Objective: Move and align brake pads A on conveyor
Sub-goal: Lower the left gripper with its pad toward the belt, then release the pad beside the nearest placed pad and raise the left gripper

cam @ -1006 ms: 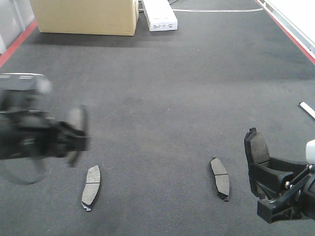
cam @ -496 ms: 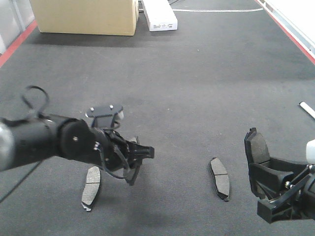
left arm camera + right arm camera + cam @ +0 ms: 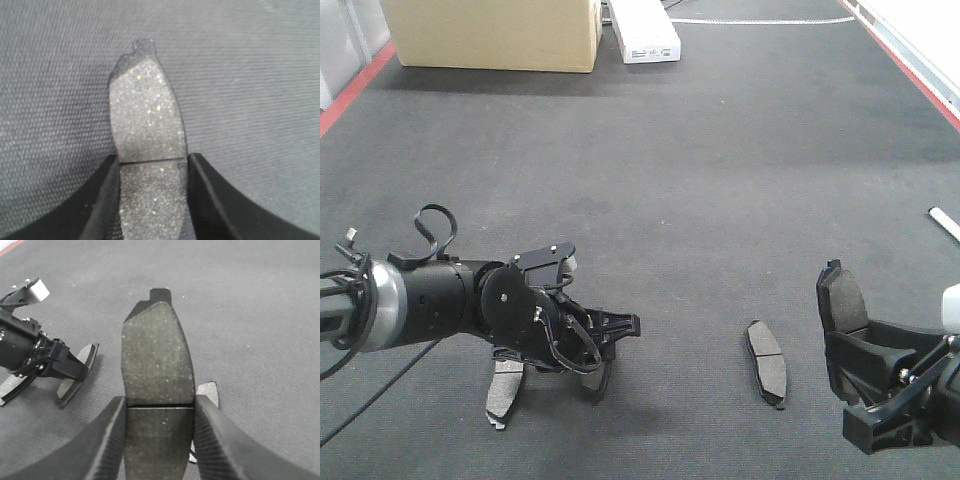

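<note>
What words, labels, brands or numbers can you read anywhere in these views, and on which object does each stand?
No text can be read.
White box: dark printing on its near end, too small and blurred to read.
Cardboard box: no printing visible.
Brake pads, conveyor: no markings visible.

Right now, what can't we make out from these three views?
- Front view: pad in the left pincer is mostly hidden by the fingers; whether it touches the conveyor is unclear.
- Front view: lying pad is partly covered by the left arm.
- Both wrist views: held pads are cut off at the bottom edge.
- Right wrist view: lying pad sits mostly behind a finger.
</note>
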